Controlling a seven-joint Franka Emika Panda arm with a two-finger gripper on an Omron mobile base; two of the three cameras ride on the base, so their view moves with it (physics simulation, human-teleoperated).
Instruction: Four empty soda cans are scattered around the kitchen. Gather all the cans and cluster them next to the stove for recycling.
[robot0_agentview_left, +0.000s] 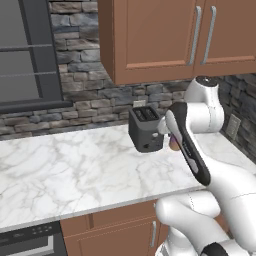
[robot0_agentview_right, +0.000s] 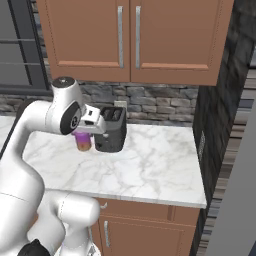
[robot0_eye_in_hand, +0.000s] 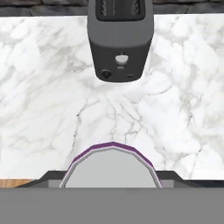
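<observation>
While the arm reaches over the marble counter, the gripper is closed on the purple-pink can. Hand view: the can's silver top with its purple rim sits right between the finger tips, at the bottom of the picture, with a dark finger edge showing on each side. Right base view: the can hangs under the hand, purple above, yellowish at the base, just left of the toaster. Can't tell whether its base touches the counter or sits slightly above it. Left base view: only a sliver of the can shows, behind the forearm, just right of the toaster.

Toaster is dark grey, two slots, standing upright near the stone backsplash. In the hand view it sits straight ahead of the can, apart from it, bare marble between.

Wooden upper cabinets hang above the counter; wooden lower cabinets below the counter edge. Dark window frame at upper left of the left base view.
</observation>
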